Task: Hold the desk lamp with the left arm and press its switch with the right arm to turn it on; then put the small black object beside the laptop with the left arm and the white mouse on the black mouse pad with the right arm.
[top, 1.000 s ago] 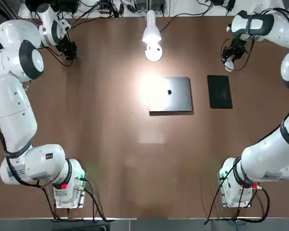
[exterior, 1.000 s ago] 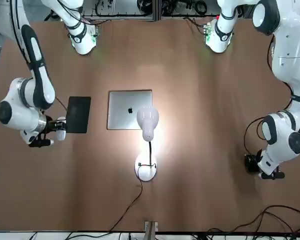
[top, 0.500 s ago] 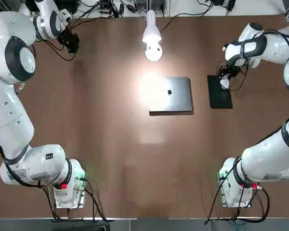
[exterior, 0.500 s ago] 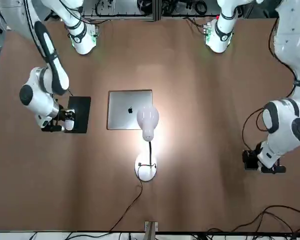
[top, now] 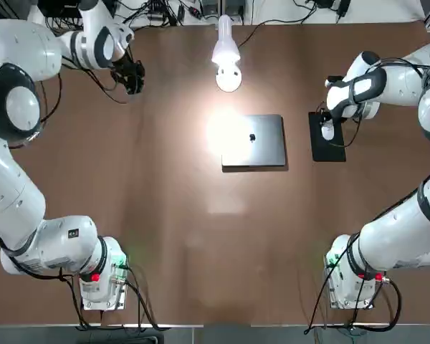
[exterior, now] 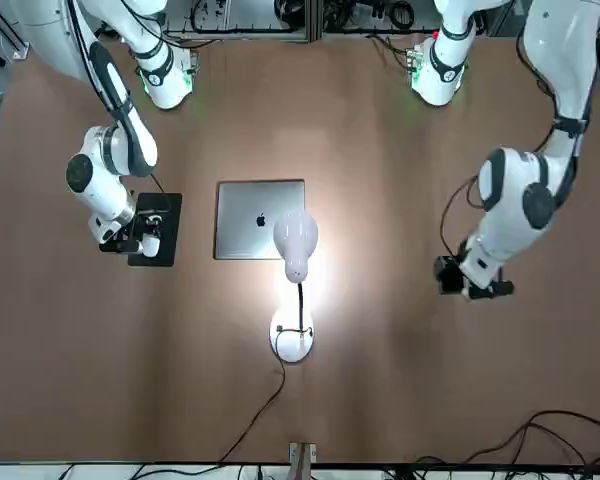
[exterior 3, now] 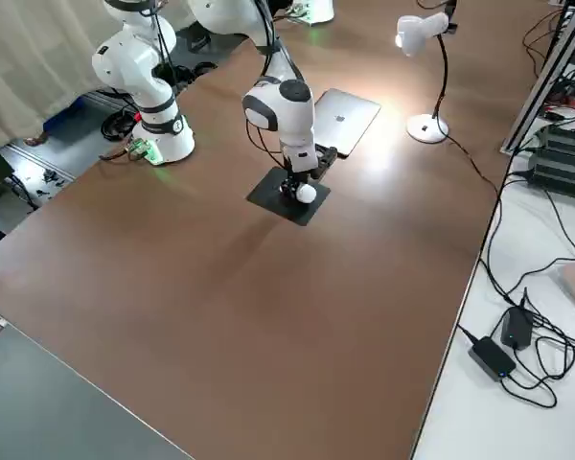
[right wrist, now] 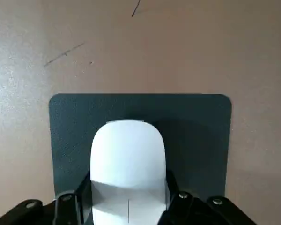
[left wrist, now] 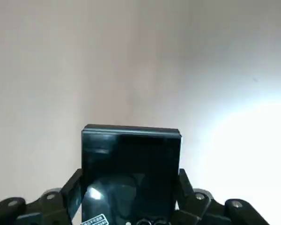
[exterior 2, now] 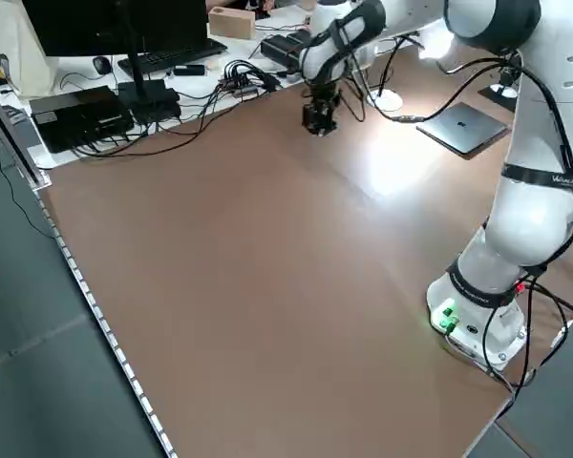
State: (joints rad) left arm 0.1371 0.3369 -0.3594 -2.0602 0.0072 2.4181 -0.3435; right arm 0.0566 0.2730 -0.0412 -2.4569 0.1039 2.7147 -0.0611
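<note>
Brown bench top [top: 165,236] carries everything, and the move ahead turns on one gap: how far the small black object [left wrist: 131,168] lies from the laptop [top: 254,140]. Starting at the bench's left, the left gripper [top: 132,76] hangs near the far-left corner, its jaws clenched on that object, which shows in the left wrist view as a flat dark slab held between them with its long axis running out along the fingers. From there the laptop lies well apart, toward the bench's middle and a little nearer the robot, so I judge this arm has a long sideways carry to make.

Next comes the desk lamp [top: 227,54], standing by the middle of the far edge, lit, its glow falling on the bench and the laptop's left side. The laptop lies closed at mid-bench.

Just right of it lies the black mouse pad [top: 327,136], its long axis running from far edge toward near. The right gripper [top: 328,130] is over the pad's far end, jaws grasping the white mouse [right wrist: 128,154], whose length runs with the pad's. Whether the mouse already touches the pad I cannot tell; it looks ready to set down.
</note>
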